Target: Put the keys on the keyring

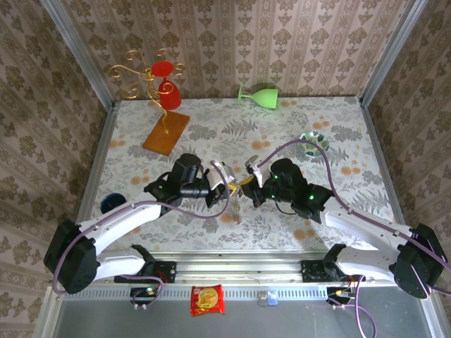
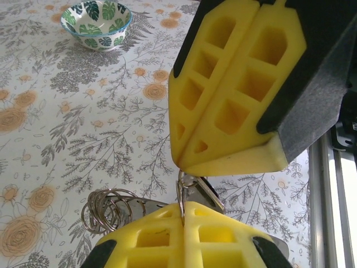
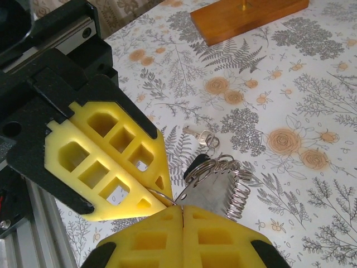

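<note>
Item: keyring point(image 3: 220, 176), a bunch of wire coils, held between both hands. We find the left gripper point(image 2: 183, 207) and the right gripper point(image 3: 183, 210) each clenched on its wire, tips nearly touching. One key point(image 3: 202, 137) hangs from the bunch at 12 o'clock from the right fingertips, long axis roughly 10 to 4. We judge neither arm clearly nearer. Leaf-patterned bowl point(image 2: 97, 40): empty. Green goblet point(image 1: 259, 95), on its side: contents not discernible.

Green goblet point(image 1: 259, 95): on its side, far edge.
Wooden-based stand point(image 1: 166, 132): far left.
Leaf-patterned dish point(image 2: 95, 39): right.
Snack packet point(image 1: 207, 299): front, centre.
</note>
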Action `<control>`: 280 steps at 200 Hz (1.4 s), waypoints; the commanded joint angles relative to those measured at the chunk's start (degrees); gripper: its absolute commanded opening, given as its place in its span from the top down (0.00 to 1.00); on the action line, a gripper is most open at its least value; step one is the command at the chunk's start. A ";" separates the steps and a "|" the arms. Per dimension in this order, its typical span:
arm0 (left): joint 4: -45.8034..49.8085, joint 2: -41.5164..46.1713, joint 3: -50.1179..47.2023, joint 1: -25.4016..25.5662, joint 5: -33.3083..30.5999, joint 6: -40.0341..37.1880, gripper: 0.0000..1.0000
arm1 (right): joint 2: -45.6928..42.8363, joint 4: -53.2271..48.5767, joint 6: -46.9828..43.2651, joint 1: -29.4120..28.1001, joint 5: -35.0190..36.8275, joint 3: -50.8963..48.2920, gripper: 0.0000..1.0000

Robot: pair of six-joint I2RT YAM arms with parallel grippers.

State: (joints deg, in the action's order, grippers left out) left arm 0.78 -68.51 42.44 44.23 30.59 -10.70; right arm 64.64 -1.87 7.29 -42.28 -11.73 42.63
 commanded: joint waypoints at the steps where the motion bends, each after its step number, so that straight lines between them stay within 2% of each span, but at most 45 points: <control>1: -1.21 1.98 0.46 0.85 1.26 -1.32 1.00 | 0.66 -0.66 0.68 0.38 4.80 2.54 1.00; 63: -4.34 3.08 -2.10 2.42 -2.62 -4.87 1.00 | 1.80 -2.68 2.98 0.36 4.26 2.39 1.00; 122: -10.88 4.88 -5.77 2.65 -3.73 -5.84 1.00 | 2.44 -2.40 4.89 1.69 -0.67 1.72 1.00; 172: -14.25 4.88 -7.35 2.71 -3.26 -5.10 1.00 | 1.69 -2.08 4.21 2.89 -3.98 1.43 0.73; 191: -15.25 4.96 -7.96 2.71 -2.87 -5.03 1.00 | -0.51 -1.82 0.14 3.73 -5.43 0.77 0.66; 218: -17.36 5.24 -9.15 2.62 -2.23 -5.38 1.00 | -4.37 -1.43 -10.64 4.54 -8.77 -1.72 0.60; 251: -20.82 5.84 -11.26 2.40 -1.74 -5.82 1.00 | -6.30 -0.51 -22.92 4.50 -13.16 -4.40 0.60; 280: -23.75 6.67 -13.12 2.27 -0.88 -6.78 1.00 | -3.14 -4.88 -25.44 4.50 -17.16 -1.59 0.63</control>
State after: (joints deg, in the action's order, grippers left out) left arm -17.08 -63.59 30.44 46.52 27.46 -15.70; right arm 59.55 -3.46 -11.25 -37.89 -23.24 39.16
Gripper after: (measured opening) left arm 0.053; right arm 0.382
